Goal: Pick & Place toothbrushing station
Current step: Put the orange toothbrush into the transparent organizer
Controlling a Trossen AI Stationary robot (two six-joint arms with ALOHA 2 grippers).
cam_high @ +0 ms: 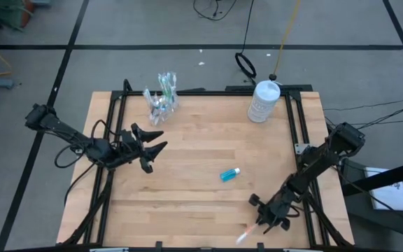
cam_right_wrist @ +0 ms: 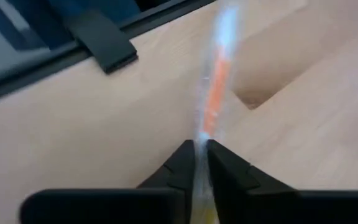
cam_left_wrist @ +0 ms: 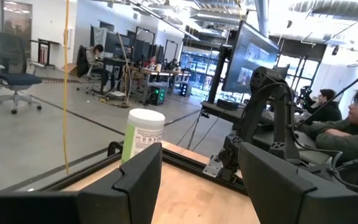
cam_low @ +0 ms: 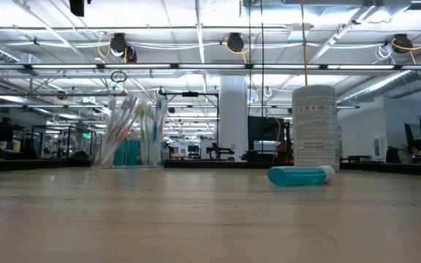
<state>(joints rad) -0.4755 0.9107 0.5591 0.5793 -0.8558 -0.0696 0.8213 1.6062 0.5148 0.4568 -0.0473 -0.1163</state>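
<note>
A clear plastic cup (cam_high: pixel 161 99) full of toothbrushes stands at the table's far left; it also shows in the low view (cam_low: pixel 134 135). A teal toothpaste tube (cam_high: pixel 229 173) lies on its side mid-table, also in the low view (cam_low: pixel 298 175). My right gripper (cam_high: pixel 261 220), near the table's near right corner, is shut on an orange-and-white toothbrush (cam_high: pixel 246 235). My left gripper (cam_high: pixel 156 141) is open and empty at the table's left, short of the cup, its fingers apart in its wrist view (cam_left_wrist: pixel 197 186). My right gripper pinches the toothbrush by one end (cam_right_wrist: pixel 201 144) between its two fingertips. The fingers slant down toward the table's near edge, and the brush runs on ahead of them, along their line. Whether its free end (cam_right_wrist: pixel 224 25) touches the table, I cannot tell.
A large white bottle (cam_high: pixel 263 100) stands at the far right, also seen in the low view (cam_low: pixel 314 126) and the left wrist view (cam_left_wrist: pixel 143 134). A black frame (cam_high: pixel 117 98) rims the table. People sit at desks beyond the table (cam_left_wrist: pixel 353 118).
</note>
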